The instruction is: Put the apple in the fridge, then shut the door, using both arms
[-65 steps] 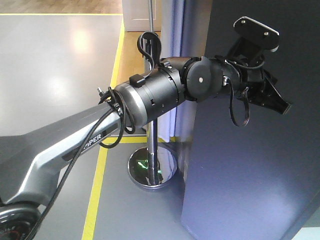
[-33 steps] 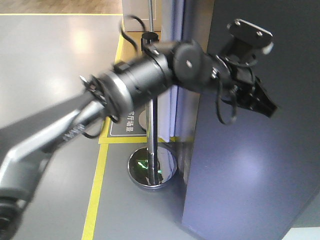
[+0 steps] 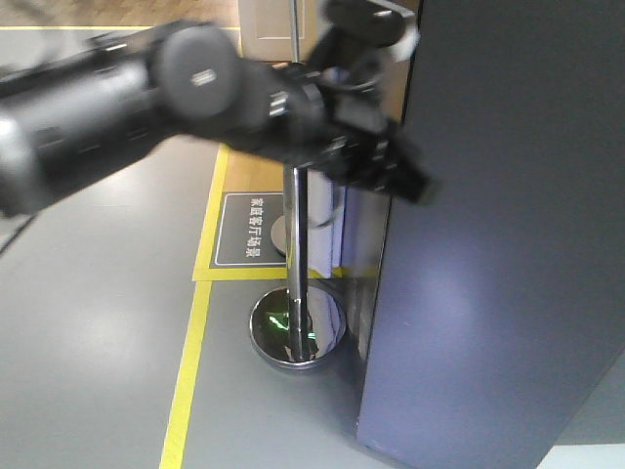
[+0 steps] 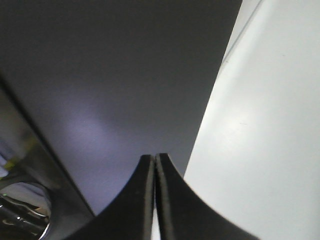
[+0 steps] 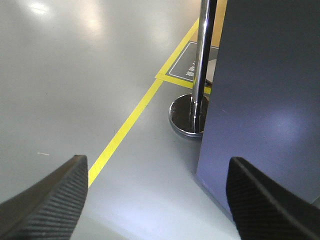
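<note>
The fridge's dark grey door [image 3: 508, 244] fills the right of the front view. My left arm [image 3: 195, 93] crosses the top of that view, blurred. Its black gripper [image 3: 422, 188] is at the door's left edge. In the left wrist view that gripper [image 4: 152, 156] is shut with nothing between the fingers, pointing at the dark door face [image 4: 125, 75]. My right gripper [image 5: 156, 160] hangs open and empty over the grey floor, with the door [image 5: 265, 100] to its right. The apple is out of view.
A chrome post [image 3: 299, 254] on a round base [image 3: 296, 327] stands just left of the door. It also shows in the right wrist view as a post [image 5: 202, 60]. A yellow floor line [image 3: 190, 352] and a floor sign [image 3: 251, 230] lie to the left.
My left arm has swung up and to the left across the front view. Its gripper slid from the door's face to the door's left edge.
</note>
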Motion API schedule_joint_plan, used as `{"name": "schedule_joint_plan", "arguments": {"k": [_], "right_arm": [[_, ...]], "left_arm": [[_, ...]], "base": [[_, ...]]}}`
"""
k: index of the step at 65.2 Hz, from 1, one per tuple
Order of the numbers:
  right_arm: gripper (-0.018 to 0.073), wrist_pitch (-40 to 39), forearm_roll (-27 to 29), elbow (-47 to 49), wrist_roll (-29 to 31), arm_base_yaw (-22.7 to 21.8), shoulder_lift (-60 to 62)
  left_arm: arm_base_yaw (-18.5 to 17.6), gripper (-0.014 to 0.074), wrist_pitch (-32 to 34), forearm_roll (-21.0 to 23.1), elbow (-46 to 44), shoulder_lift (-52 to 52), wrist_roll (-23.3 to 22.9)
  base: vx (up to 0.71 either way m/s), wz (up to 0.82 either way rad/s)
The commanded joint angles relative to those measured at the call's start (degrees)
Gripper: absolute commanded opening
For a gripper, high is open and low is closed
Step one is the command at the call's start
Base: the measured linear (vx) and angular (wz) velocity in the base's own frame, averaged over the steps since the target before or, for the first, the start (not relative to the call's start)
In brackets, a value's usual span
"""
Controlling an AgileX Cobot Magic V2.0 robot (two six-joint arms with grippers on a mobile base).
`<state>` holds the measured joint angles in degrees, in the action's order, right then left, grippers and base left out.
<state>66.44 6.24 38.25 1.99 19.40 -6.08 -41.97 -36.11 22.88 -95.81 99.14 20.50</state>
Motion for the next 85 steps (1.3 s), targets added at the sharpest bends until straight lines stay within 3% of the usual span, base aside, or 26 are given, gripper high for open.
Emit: {"name": "schedule_joint_plan", "arguments": {"k": [1, 10, 19, 38, 66, 85], "right_arm": [[0.0542, -3.8, -0.12, 1.33, 0.57, 0.08, -0.99], [0.0542, -3.81, 0.17, 1.33, 0.57, 0.08, -0.99], [0.0542, -3.81, 0.74, 1.33, 0.57, 0.08, -0.99], [0.0542, -3.95, 0.28, 1.33, 0.58, 0.08, -0.99], [0.0529, -6.27, -1.33, 1.33, -0.02, 0.08, -1.28], [0.0386, -7.64, -8.07, 1.33, -2.68, 0.08, -7.34]], "left_arm": [[1.54, -0.0006, 9.39, 1.09, 8.0, -9.96, 0.85], [4.55, -0.0006, 14.47, 1.09, 19.53, -19.4, 0.84], [6.72, -0.0006, 15.1, 0.96, 28.73, -27.11, 1.7], [7.56, -0.0006, 14.54, -0.23, 41.31, -38.5, 3.25], [7.56, -0.0006, 11.91, -0.43, 44.58, -40.8, 3.25], [7.56, -0.0006, 11.91, -0.43, 44.58, -40.8, 3.25]], "base": [[0.0, 0.0], [0.0, 0.0], [0.0, 0.0], [0.0, 0.0], [0.0, 0.0], [0.0, 0.0]]}}
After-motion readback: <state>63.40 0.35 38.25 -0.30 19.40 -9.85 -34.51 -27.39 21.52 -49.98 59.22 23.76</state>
